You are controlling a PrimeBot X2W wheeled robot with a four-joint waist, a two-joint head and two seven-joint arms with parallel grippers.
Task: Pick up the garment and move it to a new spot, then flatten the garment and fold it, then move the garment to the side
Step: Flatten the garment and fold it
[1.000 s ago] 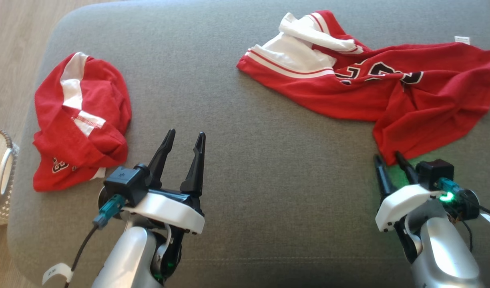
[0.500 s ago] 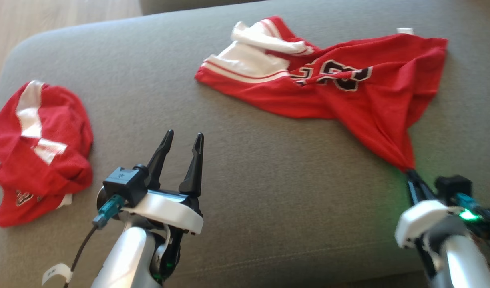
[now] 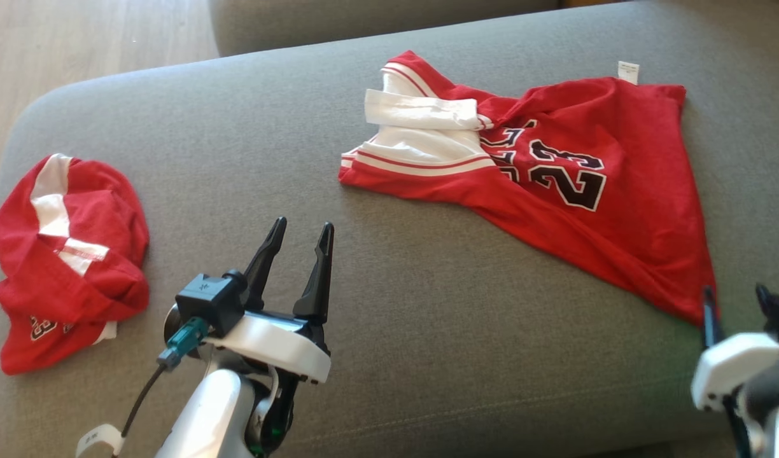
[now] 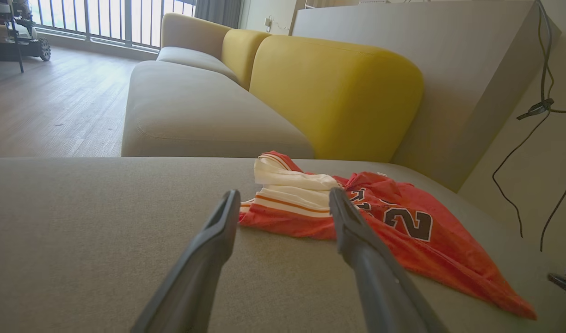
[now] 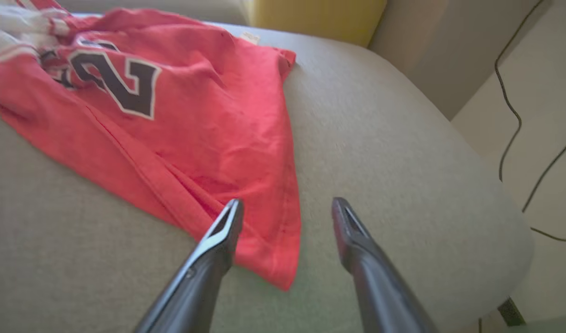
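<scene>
The garment (image 3: 618, 229), a red jersey with white sleeves and a black "23", lies spread on the right part of the grey cushion (image 3: 428, 305), its small white tag (image 3: 628, 71) at the far edge. My right gripper (image 3: 736, 296) stands open just short of its near corner and holds nothing. In the right wrist view, that gripper (image 5: 287, 203) has its left finger over the corner of the garment (image 5: 209, 115). My left gripper (image 3: 300, 230) is open over bare cushion. In the left wrist view, the gripper (image 4: 284, 193) points at the white sleeve of the garment (image 4: 403, 231).
A smaller crumpled red piece with a white stripe (image 3: 71, 254) lies at the cushion's left end. Wooden floor (image 3: 77, 38) shows at the far left. Behind stand a yellow backrest (image 4: 338, 92) and a beige seat (image 4: 195, 111). Black cables (image 4: 537, 138) hang on the wall at right.
The camera has shifted. My right gripper, shut on the garment's near corner a moment ago, has let go and opened. The garment now lies flatter with "23" showing.
</scene>
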